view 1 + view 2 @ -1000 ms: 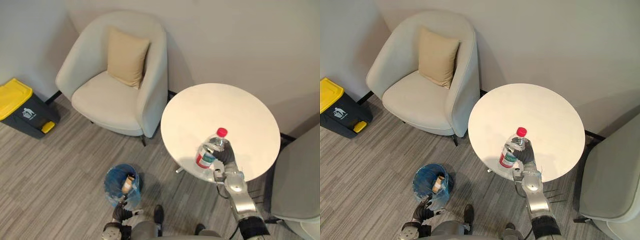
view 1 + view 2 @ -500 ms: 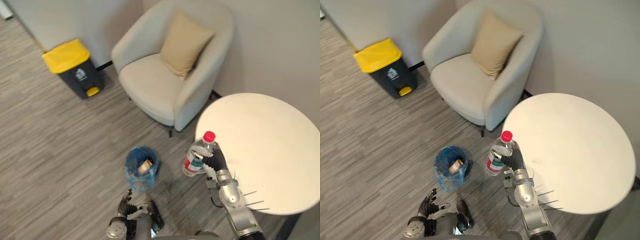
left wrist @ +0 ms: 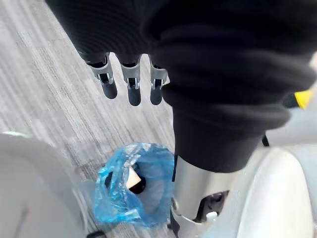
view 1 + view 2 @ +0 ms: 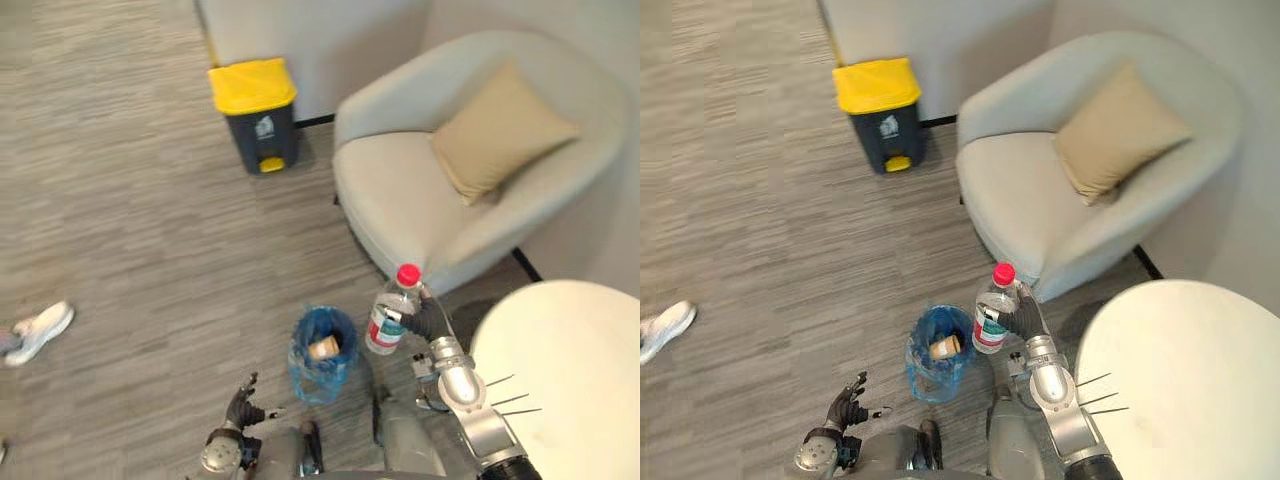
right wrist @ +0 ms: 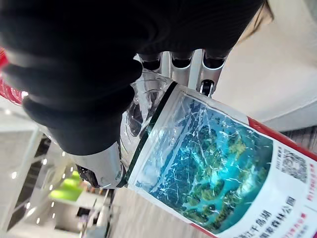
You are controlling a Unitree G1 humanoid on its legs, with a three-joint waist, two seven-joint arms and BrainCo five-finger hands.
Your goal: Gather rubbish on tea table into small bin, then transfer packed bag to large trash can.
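While the right hand [image 4: 428,322] is clasping its fingers round the red-capped water bottle [image 4: 385,322], the bottle is hanging upright above the floor, just right of the small blue-bagged bin [image 4: 322,368] and left of the tea table [image 4: 560,380]. A brownish cup [image 4: 324,348] is lying in the bin. The left hand [image 4: 240,408] is hovering near, fingers relaxed. The armchair [image 4: 420,205] is standing far right, the yellow-lidded trash can [image 4: 256,115] farther left.

Bottle [image 4: 388,318]: clear, red cap; label white with red bands and a blue-green printed panel.
Small bin [image 4: 303,368]: translucent blue bag; tan cup [image 4: 324,348] inside.
Large trash can [image 4: 256,125], far: dark grey, yellow lid and pedal.
Armchair [image 4: 400,200]: off-white.
Cushion [image 4: 500,132]: tan.
Tea table [image 4: 570,370], right: cream-white.
Floor [image 4: 130,230]: grey, streaked in blocks.
Shoe [image 4: 38,331], left: white.
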